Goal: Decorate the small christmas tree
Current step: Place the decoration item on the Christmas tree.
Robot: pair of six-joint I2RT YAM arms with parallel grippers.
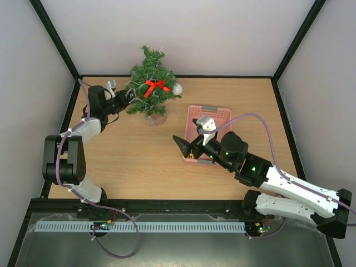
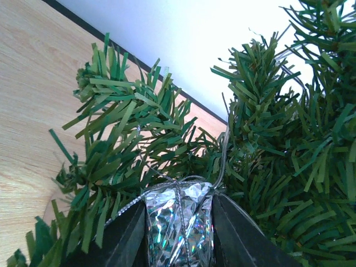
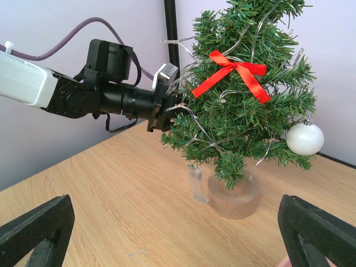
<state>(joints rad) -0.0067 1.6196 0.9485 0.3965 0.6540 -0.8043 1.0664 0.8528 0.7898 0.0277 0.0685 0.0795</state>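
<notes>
Left wrist view shows the left gripper [image 2: 181,236] clamped on a faceted silver ornament [image 2: 178,211]. Its thread loop is pushed in among the branches of the small christmas tree [image 2: 267,144] — likely so that a twig catches it. The tree stands near the far edge of the table [image 1: 139,167], just left of the pink basket [image 1: 219,114], and carries a red bow [image 3: 236,72] and a white bauble [image 3: 305,139]. The right gripper [image 1: 194,135] hovers over the basket, spread wide and empty — probably placed to fetch another piece.

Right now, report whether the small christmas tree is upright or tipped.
Upright. The small christmas tree stands on its round base, flat on the table, trunk vertical.
</notes>
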